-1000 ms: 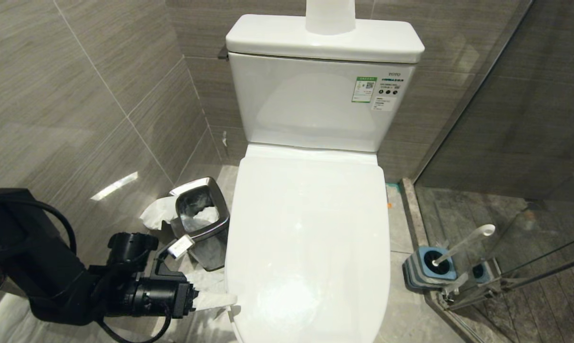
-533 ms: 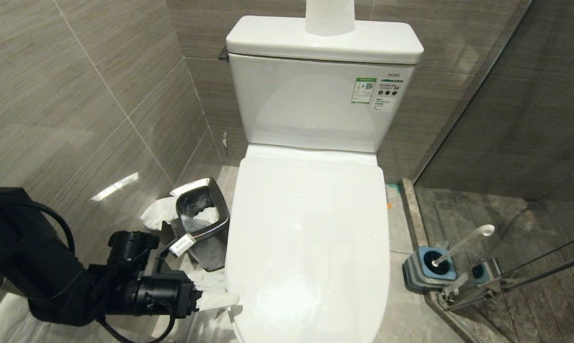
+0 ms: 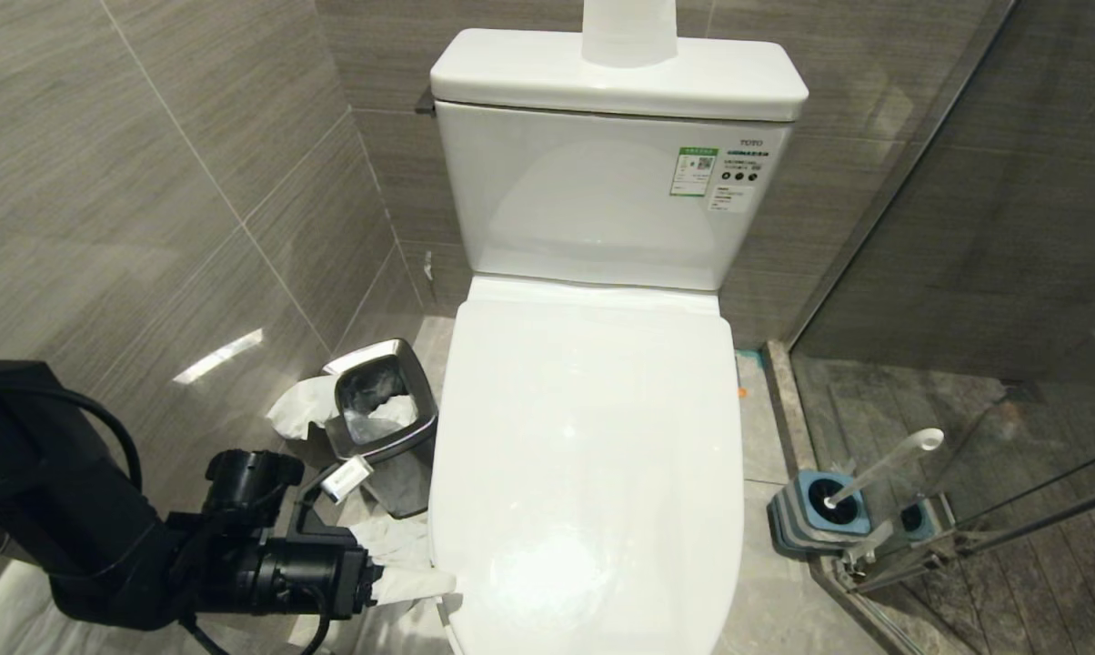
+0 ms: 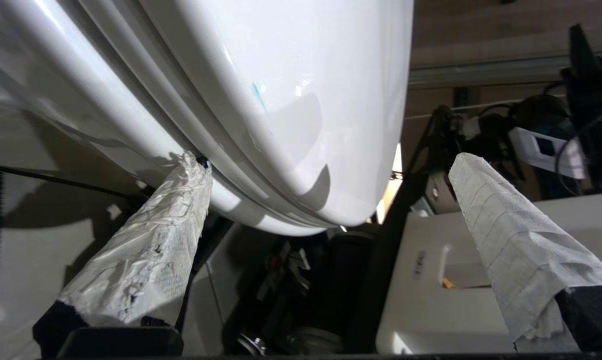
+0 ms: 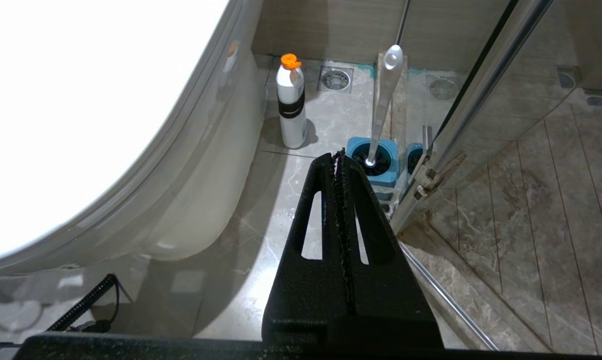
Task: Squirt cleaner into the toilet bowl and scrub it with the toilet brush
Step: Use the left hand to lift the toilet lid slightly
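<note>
Lid (image 3: 593,455) down over the toilet bowl (image 5: 206,200), so nothing can be squirted or scrubbed until it is lifted. The left claw (image 4: 326,165) sits low at the toilet's front left edge with its paper-wrapped fingers (image 4: 151,245) spread wide; one fingertip touches the seam under the lid's rim while the other stands well clear of the front. The right claw (image 5: 338,165) hangs off to the toilet's right side with its fingers pressed together and empty.

The lid looks like glossy, stiff plastic, light but slippery, and it swings on hinges at the tank end. The best hold is probably the overhanging front lip, hooked from beneath and pushed upward, since a pinch on the smooth curved top would likely slide off. The paper wrap may add some friction.

The brush (image 3: 884,468) stands in its blue holder (image 3: 820,509) on the floor to the toilet's right, beside the glass shower door, handle leaning up and away. It should be light and rigid; the slim handle near its looped end is the natural grip. A white bottle with an orange cap (image 5: 291,107) stands on the floor beside the bowl, likely the cleaner.
</note>
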Tool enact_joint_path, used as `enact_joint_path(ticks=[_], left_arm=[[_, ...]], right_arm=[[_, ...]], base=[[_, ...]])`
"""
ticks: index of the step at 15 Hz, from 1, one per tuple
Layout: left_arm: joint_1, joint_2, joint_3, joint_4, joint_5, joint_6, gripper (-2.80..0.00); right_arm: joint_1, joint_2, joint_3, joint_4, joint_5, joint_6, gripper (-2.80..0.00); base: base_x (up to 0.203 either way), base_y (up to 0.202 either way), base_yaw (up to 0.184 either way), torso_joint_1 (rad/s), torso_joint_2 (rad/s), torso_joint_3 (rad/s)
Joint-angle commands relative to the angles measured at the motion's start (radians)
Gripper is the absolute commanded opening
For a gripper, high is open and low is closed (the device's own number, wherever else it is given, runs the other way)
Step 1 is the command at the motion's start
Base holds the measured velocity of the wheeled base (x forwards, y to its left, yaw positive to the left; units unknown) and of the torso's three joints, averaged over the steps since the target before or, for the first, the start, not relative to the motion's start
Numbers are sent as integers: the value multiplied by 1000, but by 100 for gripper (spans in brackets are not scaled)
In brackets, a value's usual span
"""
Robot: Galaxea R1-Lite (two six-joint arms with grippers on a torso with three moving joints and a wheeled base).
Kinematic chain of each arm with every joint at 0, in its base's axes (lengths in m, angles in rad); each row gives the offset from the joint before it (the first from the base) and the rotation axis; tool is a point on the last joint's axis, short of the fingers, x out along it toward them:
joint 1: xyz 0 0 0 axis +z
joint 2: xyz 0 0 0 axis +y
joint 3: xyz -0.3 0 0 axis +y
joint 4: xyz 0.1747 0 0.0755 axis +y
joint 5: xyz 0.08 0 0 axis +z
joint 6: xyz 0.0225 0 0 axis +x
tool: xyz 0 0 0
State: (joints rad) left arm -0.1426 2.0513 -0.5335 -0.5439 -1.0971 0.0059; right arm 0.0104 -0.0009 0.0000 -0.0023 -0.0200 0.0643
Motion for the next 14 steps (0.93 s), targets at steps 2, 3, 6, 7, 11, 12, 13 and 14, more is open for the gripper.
enact_joint_path(ticks=[2, 3, 6, 7, 11, 12, 13, 14], left_arm=[[-22, 0, 17, 4, -109, -3, 0], [-32, 0, 17, 4, -110, -5, 0], [-52, 0, 17, 4, -175, -14, 0], [-63, 0, 15, 1, -188, -15, 0], [-80, -2, 10, -6, -210, -22, 0], [-80, -6, 9, -12, -227, -28, 0], [-80, -8, 11, -19, -241, -32, 0], [-80, -14, 13, -25, -250, -35, 0]], right_arm=[[0, 1, 0, 0, 0, 0, -280], [0, 1, 0, -1, 0, 0, -280], [0, 1, 0, -1, 0, 0, -280], [0, 1, 0, 0, 0, 0, -280], [0, 1, 0, 1, 0, 0, -280], [0, 1, 0, -1, 0, 0, -280], [0, 1, 0, 0, 0, 0, -280], [0, 1, 0, -1, 0, 0, -280]], base=[[0, 0, 0, 0, 0, 0], [0, 0, 0, 0, 0, 0], [0, 0, 0, 0, 0, 0], [0, 0, 0, 0, 0, 0], [0, 0, 0, 0, 0, 0], [0, 0, 0, 0, 0, 0], [0, 0, 0, 0, 0, 0], [0, 0, 0, 0, 0, 0]])
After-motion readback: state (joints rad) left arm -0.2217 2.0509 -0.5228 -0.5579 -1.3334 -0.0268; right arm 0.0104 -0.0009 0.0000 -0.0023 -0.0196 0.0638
